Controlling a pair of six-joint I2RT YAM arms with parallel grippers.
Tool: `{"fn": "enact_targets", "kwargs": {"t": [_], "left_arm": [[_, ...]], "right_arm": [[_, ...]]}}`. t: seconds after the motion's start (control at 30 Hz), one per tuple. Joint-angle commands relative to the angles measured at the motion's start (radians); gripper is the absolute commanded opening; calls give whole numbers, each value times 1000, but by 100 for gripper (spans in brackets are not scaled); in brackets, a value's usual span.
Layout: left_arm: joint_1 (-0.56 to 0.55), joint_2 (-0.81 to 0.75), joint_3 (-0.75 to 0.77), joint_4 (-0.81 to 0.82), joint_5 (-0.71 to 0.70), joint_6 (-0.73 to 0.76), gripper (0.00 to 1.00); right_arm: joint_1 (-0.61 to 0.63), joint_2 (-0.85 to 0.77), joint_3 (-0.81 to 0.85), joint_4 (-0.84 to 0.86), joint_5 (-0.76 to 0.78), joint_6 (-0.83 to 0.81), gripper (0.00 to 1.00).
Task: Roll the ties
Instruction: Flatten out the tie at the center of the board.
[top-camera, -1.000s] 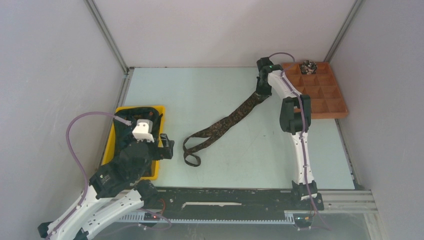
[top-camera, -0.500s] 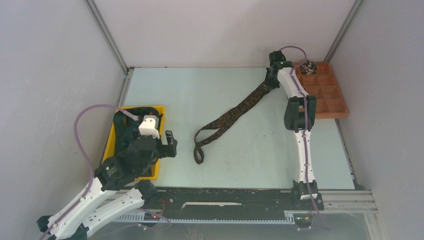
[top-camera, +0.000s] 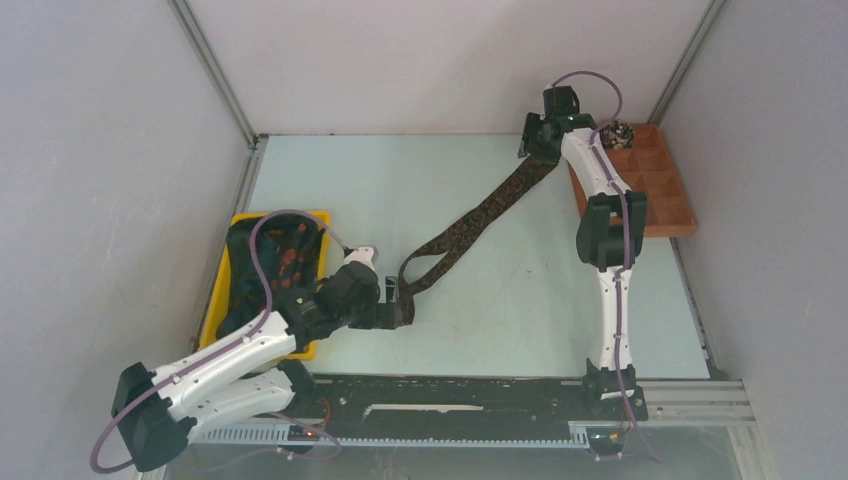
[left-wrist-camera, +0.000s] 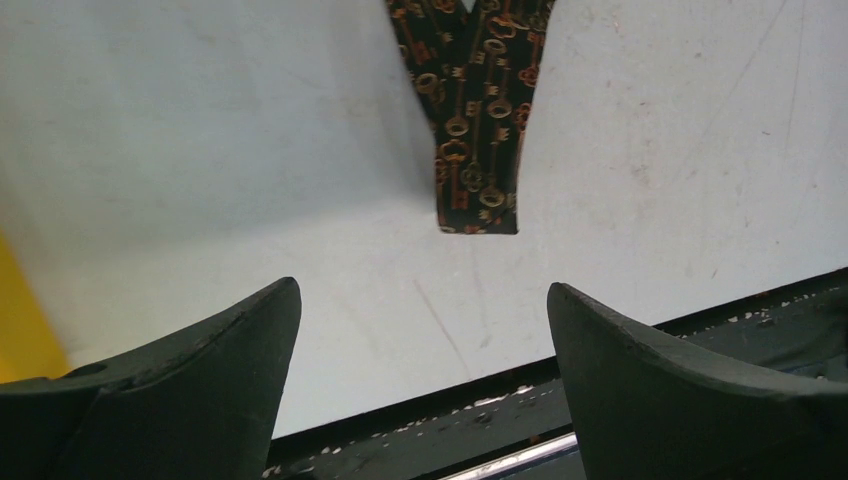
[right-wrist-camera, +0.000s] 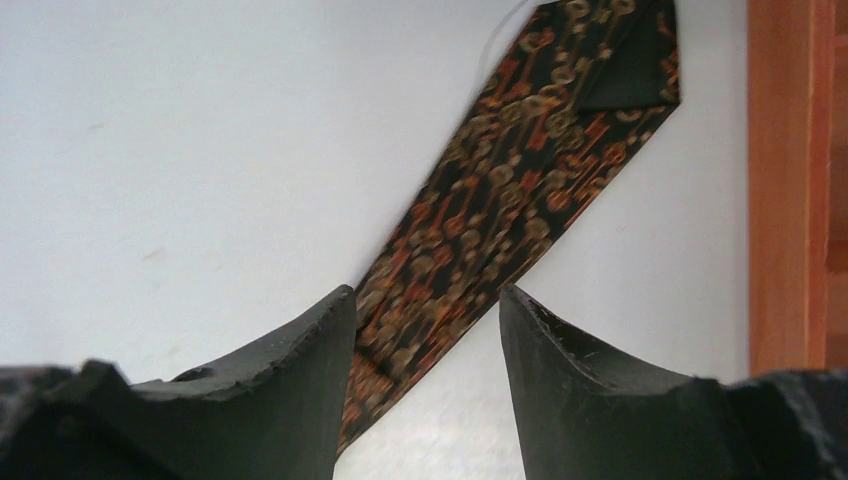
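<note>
Necktie (top-camera: 470, 225) is laid diagonally across the bench (top-camera: 330, 180). Its long axis runs from the right gripper (right-wrist-camera: 428, 300), whose jaws are parted over the wide end, down to the folded end just ahead of the wide-open left gripper (left-wrist-camera: 420, 295).

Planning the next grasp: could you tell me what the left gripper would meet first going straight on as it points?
Most likely the near end of the tie, lying flat on the table just ahead of the open left gripper; depth is uncertain.
</note>
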Motion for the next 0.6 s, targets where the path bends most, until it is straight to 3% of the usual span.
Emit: {"fn": "enact_targets", "kwargs": {"t": [0.0,0.33,0.43,0.57], "left_arm": [[0,90,-22,214,122,-39,100],[4,376,26,334,116,21,96],[8,429,49,345,114,47,85],[10,467,75,344,116,72,59]], "right_arm": [[19,-268,-175,59,-130,63,58],[127,-597,-726,216,-155,74,58],[157,-657,-816,221,-152,67,57],[184,-718,-916,239,-157,68,57]]}}
